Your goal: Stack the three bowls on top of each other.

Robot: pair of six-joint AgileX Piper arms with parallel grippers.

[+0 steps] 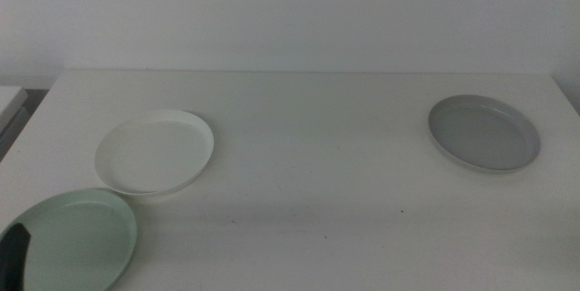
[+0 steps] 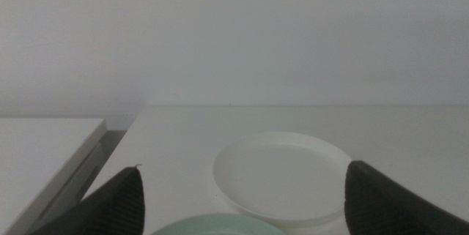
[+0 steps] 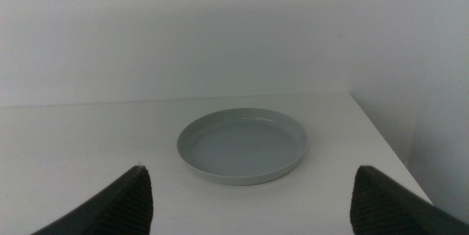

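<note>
— Where do our bowls sit?

— All three lie apart on the table, none stacked yet. The white bowl is left of centre, the mint green bowl just beside it toward the near left corner, their rims close but, as far as we can tell, not touching. The grey bowl is well apart on the right side.

— And our grippers?

— The left gripper hangs with its jaws spread wide over the near rim of the mint green bowl, holding nothing; in the middle view only a dark jaw tip shows at the bottom edge. The right gripper is out of the middle view; its wrist view shows it facing the grey bowl from short of it, jaws spread too, empty.

— How will they handle?

— We judge them stiff and light, probably smooth plastic or melamine, so slippery under the pads. They are too wide to span, so we pinch the low rim, one jaw inside and one outside.

— Risks?

— A shallow rim gives little purchase; the bowl may tilt or slide from the pinch, so we bite deep and lift slowly.
</note>
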